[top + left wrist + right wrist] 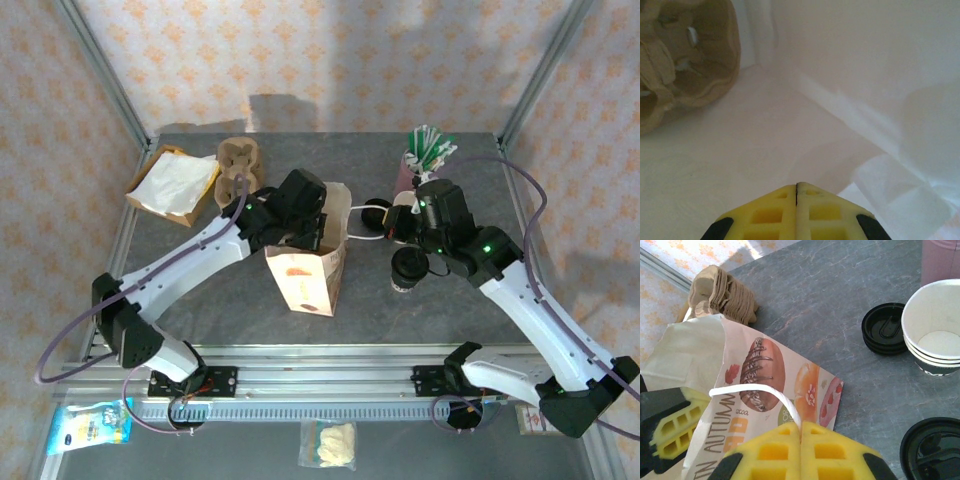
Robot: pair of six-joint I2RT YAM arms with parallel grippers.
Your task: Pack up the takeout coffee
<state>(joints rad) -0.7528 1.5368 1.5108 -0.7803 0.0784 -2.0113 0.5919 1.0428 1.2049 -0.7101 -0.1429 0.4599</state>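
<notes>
Not packed yet: takeout coffee (408, 268) stands on the table (230, 310) beside the paper bag (305, 275), right gripper (801, 426) clamped on its white handle (750, 386), left gripper (797, 186) closed by its mouth.

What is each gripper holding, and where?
Right gripper: the printed paper bag, by its white loop handle. Left gripper: jaws shut by the bag; a hold cannot be told.
</notes>
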